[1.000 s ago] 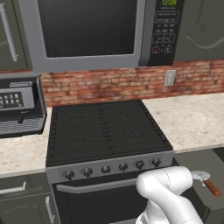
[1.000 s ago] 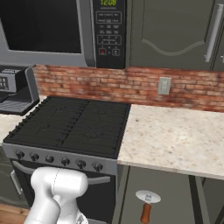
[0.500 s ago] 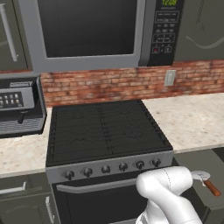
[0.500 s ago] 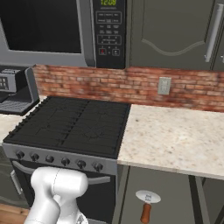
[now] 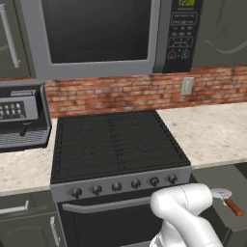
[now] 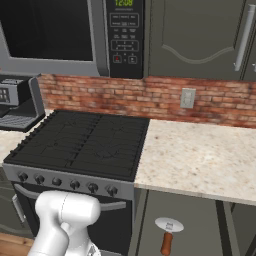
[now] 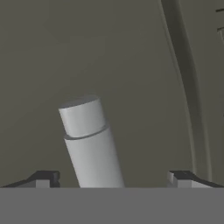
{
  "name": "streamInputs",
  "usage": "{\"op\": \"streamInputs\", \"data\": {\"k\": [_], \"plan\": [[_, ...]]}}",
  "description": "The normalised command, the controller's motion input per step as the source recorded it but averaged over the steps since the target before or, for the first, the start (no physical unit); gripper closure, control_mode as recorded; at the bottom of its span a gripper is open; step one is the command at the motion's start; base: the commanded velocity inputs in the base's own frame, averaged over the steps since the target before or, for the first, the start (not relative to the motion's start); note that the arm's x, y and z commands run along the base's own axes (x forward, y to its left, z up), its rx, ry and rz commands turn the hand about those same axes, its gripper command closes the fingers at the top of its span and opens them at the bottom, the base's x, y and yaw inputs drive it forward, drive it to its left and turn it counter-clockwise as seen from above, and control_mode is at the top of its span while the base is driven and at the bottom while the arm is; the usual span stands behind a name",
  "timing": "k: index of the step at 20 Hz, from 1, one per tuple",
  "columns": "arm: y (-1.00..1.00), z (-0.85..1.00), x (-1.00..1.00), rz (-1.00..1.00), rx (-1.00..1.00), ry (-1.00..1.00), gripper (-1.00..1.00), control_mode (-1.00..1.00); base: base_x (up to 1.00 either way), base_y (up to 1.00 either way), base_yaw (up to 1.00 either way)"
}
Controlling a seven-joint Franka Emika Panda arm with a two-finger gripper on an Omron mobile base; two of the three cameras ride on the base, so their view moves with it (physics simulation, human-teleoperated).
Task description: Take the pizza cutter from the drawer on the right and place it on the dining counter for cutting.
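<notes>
The pizza cutter (image 6: 167, 233) lies in the open drawer (image 6: 202, 214) under the worktop, right of the stove, its silvery wheel toward the wall and its reddish-brown handle toward me. From the left base view the pizza cutter (image 5: 227, 200) sits at the lower right in the drawer (image 5: 232, 180). My gripper (image 7: 113, 178) is open, its fingertips (image 7: 46, 178) spread wide on either side of a pale grey cylindrical handle (image 7: 89, 142) that stands off a dark grey panel. Nothing is gripped. The dining counter is out of view.
A black stove (image 5: 116, 142) with a row of knobs faces me, with a microwave (image 5: 96, 34) above it. A beige speckled worktop (image 6: 200, 155) runs along the brick wall. A coffee machine (image 5: 19, 118) stands at the left. My white arm (image 5: 185, 214) bends down in front of the oven door.
</notes>
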Motion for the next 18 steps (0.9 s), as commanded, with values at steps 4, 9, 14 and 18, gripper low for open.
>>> {"op": "streamInputs", "data": {"k": [4, 9, 14, 18], "plan": [[-0.48, 0.00, -0.39, 0.00, 0.00, 0.00, -1.00, -1.00, 0.00, 0.00, 0.00], [-0.43, 0.06, -0.52, -0.01, 0.00, 0.00, -1.00, -1.00, 0.00, 0.00, 0.00], [-0.17, 0.38, -0.14, -0.04, 0.00, 0.04, -1.00, -1.00, 0.00, 0.00, 0.00], [-0.02, 0.46, 0.00, -0.04, 0.00, 0.05, -1.00, -1.00, 0.00, 0.00, 0.00]]}}
